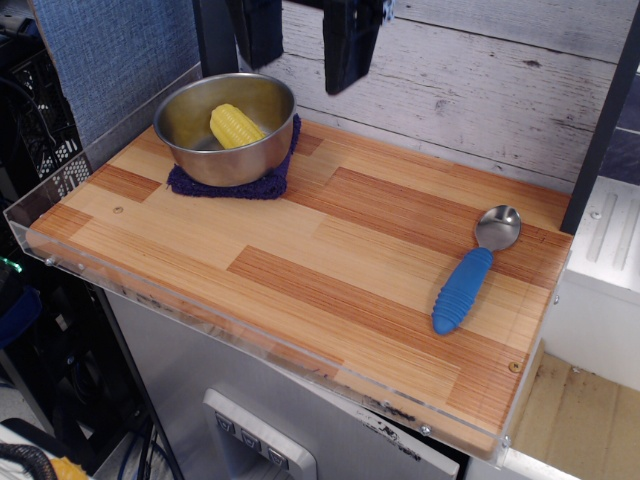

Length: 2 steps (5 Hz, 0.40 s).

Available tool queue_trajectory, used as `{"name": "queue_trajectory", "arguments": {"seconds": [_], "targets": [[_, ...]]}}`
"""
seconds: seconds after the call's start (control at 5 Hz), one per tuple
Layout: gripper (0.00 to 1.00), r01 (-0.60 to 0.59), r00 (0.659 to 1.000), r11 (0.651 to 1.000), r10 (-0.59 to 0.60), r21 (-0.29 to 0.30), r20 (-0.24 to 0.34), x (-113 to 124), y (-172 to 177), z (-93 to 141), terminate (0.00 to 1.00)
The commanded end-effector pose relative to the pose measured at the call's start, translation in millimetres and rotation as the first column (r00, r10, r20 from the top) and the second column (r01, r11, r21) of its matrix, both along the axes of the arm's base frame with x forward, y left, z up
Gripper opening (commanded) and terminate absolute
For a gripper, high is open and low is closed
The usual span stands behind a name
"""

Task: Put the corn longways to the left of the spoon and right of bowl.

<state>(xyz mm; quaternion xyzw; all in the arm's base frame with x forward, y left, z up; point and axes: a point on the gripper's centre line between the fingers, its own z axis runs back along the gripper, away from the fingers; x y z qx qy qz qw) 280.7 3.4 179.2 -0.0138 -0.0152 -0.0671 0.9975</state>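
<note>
Corn in the bowl, spoon far right

The corn (235,126) lies tilted inside the steel bowl (190,150), which sits on a dark blue cloth (228,186) at the back left of the wooden table (300,250). The spoon (472,271) rests well apart near the right edge, head toward the wall. The gripper (305,40) hangs above, its two black fingers (348,45) spread apart, holding nothing

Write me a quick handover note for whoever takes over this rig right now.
Tool: open, empty, hanging high above the back of the table, to the right of the bowl.
Corn: lying inside the steel bowl, which sits on a dark blue cloth.
Spoon: at the right of the wooden table, blue handle toward the front.
Done: nothing yet.
Left: lift the corn out and lay it longways between bowl and spoon.
</note>
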Motion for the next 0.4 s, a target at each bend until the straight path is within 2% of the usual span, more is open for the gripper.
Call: {"name": "queue_trajectory", "arguments": {"seconds": [0.0, 0.2], "targets": [[1.00, -0.071, 0.997, 0.997, 0.071, 0.018, 0.019, 20.1, 36.7, -4.0, 0.00], [1.00, -0.120, 0.992, 0.992, 0.118, 0.044, 0.052, 35.9, 58.8, -11.8, 0.00]]}}
